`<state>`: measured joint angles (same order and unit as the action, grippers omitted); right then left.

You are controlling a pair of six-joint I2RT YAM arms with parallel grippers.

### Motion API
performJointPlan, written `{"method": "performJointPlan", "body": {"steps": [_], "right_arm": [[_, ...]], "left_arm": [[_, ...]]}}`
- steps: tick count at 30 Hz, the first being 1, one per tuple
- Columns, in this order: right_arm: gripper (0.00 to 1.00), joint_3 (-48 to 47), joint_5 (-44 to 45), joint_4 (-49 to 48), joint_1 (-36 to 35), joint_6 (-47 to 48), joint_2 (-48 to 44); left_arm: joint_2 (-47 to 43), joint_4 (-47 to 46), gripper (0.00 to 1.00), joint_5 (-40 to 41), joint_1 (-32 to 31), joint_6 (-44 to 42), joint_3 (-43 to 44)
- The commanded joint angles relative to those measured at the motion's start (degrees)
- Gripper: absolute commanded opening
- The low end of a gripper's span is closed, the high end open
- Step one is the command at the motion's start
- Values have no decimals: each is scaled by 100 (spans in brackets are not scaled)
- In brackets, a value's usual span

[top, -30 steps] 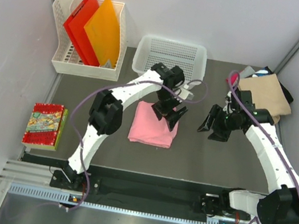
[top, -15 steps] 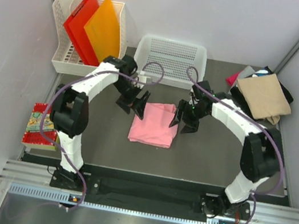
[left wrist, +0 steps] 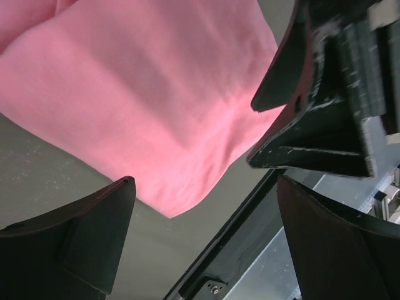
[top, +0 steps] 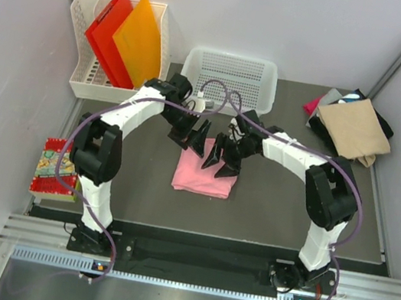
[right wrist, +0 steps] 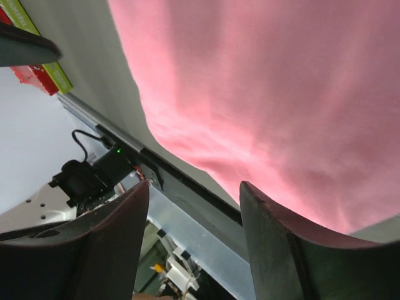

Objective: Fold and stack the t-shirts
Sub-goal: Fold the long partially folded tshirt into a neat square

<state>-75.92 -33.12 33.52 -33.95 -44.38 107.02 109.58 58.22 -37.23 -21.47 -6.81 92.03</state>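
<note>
Pink cloth: the folded t-shirt [top: 203,181] lies mid-table as a near-square pad, edges roughly square to the table, with no clear long axis. The left gripper [top: 189,142] is spread wide and the right gripper [top: 218,165] partly spread. Both are empty over the shirt's far edge; contact is unclear. The other t-shirts [top: 353,129] are stacked at the far right.

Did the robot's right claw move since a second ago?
Yes. The right gripper swung left, away from the pile of folded t-shirts, and now hangs over the light pink cloth t-shirt, in front of the white plastic mesh basket.
</note>
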Motion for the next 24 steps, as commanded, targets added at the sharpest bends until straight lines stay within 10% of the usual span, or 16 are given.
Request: {"method": "performJointPlan", "body": {"steps": [1, 16, 24], "right_arm": [[60, 558, -396, -486, -181, -264, 143], [61, 141, -221, 389, -147, 605, 250], [68, -784, 16, 1377, 1283, 1695, 2]], "left_arm": [[55, -328, 99, -161, 20, 145, 157], [-16, -223, 99, 23, 64, 83, 394], [-95, -99, 99, -232, 38, 22, 422]]}}
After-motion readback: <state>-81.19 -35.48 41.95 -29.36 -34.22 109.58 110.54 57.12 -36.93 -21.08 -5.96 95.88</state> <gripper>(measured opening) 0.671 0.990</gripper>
